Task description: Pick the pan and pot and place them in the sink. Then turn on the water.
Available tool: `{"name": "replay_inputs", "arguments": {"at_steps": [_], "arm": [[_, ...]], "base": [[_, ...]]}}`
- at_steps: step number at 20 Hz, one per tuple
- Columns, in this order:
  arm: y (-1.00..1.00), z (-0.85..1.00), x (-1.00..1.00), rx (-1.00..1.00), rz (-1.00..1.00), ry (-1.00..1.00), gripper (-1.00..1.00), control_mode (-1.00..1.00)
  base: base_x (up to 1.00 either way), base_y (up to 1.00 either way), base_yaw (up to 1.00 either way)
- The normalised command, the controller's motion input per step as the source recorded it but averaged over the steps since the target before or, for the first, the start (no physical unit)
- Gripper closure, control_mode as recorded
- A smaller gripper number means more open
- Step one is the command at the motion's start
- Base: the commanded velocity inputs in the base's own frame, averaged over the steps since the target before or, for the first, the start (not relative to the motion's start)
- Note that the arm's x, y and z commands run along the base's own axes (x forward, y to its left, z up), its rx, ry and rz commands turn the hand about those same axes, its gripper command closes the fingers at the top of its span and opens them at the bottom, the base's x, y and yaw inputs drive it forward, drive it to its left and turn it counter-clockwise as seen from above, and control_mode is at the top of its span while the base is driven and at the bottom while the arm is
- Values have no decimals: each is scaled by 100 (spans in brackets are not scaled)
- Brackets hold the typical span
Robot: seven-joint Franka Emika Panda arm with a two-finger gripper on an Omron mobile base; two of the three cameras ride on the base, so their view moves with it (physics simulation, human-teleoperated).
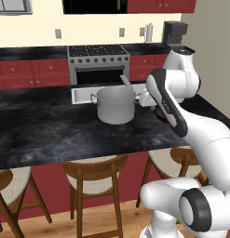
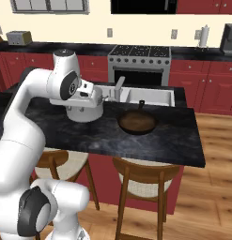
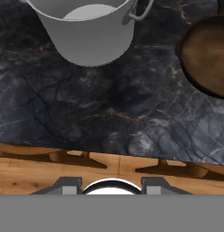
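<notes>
Pot point(image 1: 116, 106) stands upright on the black marbled tabletop point(image 1: 46, 132), just in front of the white sink point(image 1: 84, 95), which is set into the far edge of the tabletop. Pot is grey, tall-sided, empty, with a loop handle visible on its left side in the left base view. Grey faucet post point(image 1: 125, 82) rises behind the pot's rim.

Pan point(image 2: 137, 122) lies flat on the tabletop to the right of the pot, apart from it, dark brown, its short black handle pointing toward the sink. In the hand view the pan point(image 3: 206, 55) sits at the right edge, the pot point(image 3: 88, 31) at the top, with bare tabletop between them.

Arm is bent over the near side of the tabletop, the hand hanging above it near the pot. Tool point(image 2: 102, 97) shows in the right base view as a white block in front of the pot's top; whether it touches the pot I can't tell. Finger tips point(image 3: 68, 185) barely peek up at the bottom of the hand view, with nothing between them; whether the tool is spread or pressed together I cannot tell.

Wooden stools point(image 1: 93, 179) with pale cushions stand under the tabletop's near edge. Behind: stove point(image 1: 98, 62), red cabinets point(image 1: 28, 73), black back counter.
</notes>
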Motion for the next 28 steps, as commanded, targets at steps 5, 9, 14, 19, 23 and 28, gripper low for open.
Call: {"name": "replay_inputs", "arguments": {"at_steps": [5, 9, 14, 19, 23, 28], "arm": [[0, 0, -22, 0, 1, 0, -100, -100], [0, 0, -28, 0, 0, 0, -100, -100], [1, 7, -27, 0, 0, -3, -100, -100], [0, 27, -21, 0, 0, 0, -100, -100], [0, 12, -5, 0, 0, 0, -100, 100], [0, 0, 0, 0, 0, 0, -100, 100]], "base": [[0, 0, 0], [0, 0, 0], [0, 0, 0], [0, 0, 0], [0, 0, 0], [16, 27, -7]]}}
